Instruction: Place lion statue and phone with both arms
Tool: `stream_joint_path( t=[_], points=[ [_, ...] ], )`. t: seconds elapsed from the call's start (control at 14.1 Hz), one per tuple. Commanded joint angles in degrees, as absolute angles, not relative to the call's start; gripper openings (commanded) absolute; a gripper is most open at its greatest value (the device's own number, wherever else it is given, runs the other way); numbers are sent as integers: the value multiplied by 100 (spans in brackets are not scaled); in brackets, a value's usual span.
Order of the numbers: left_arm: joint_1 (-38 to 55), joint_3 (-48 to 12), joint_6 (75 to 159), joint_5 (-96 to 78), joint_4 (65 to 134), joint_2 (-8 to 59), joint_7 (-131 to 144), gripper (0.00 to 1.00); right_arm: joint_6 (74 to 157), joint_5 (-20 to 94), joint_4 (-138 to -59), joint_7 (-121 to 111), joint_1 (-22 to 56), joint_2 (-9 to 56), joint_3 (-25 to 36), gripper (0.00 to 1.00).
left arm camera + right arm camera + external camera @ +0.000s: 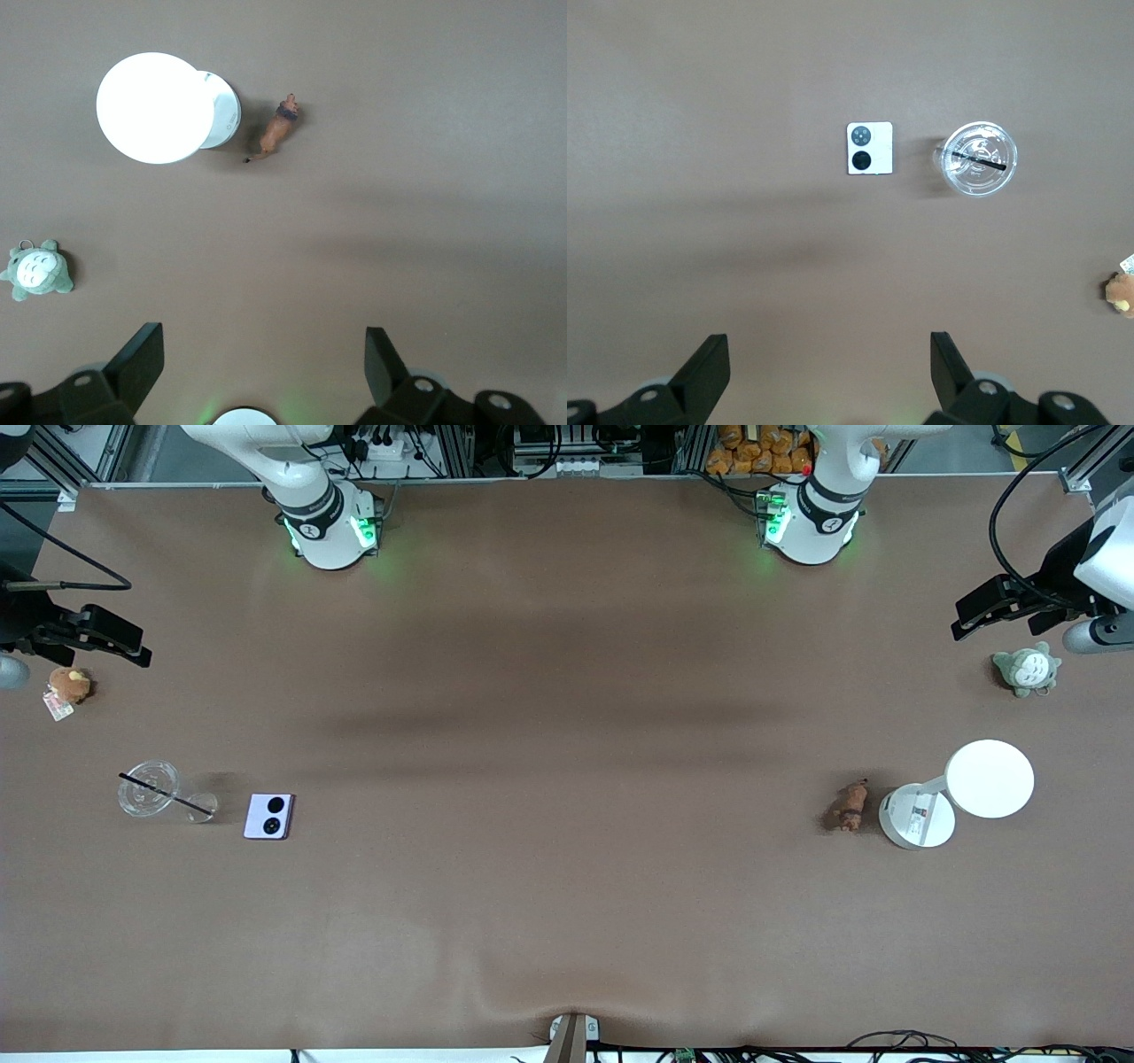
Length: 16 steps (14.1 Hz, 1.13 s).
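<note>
The lion statue (849, 806) lies on the brown table toward the left arm's end, beside a white lamp's base; it also shows in the left wrist view (278, 131). The lavender phone (268, 816) lies flat toward the right arm's end, camera circles up, and shows in the right wrist view (870, 148). My left gripper (263, 345) is open and empty, high over the table near its base. My right gripper (830, 347) is open and empty, high over the table near its base. Both hands show in the front view.
A white lamp (990, 778) stands beside the lion. A grey-green plush (1027, 669) sits farther from the front camera. A clear cup with a black straw (149, 788) lies beside the phone. A brown plush (68, 685) and black fixtures (84, 633) are at the table's ends.
</note>
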State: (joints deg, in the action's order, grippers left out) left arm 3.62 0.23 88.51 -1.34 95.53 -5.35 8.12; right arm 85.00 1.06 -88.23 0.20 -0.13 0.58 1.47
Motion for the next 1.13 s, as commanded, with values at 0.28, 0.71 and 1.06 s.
stream_joint_path(
  t=[0.28, 0.71, 1.06],
  points=[
    [387, 18, 8798, -132, 9422, -483, 826, 100, 8411, 70, -8824, -35, -70, -18, 176, 100],
    [387, 26, 8719, -114, 9308, -501, 844, 100, 8411, 79, -8789, -26, -70, -26, 132, 100],
    [422, -9, 8473, -105, 9158, -466, 791, 100, 8394, 70, -8789, -26, -70, -61, 123, 100]
  ],
)
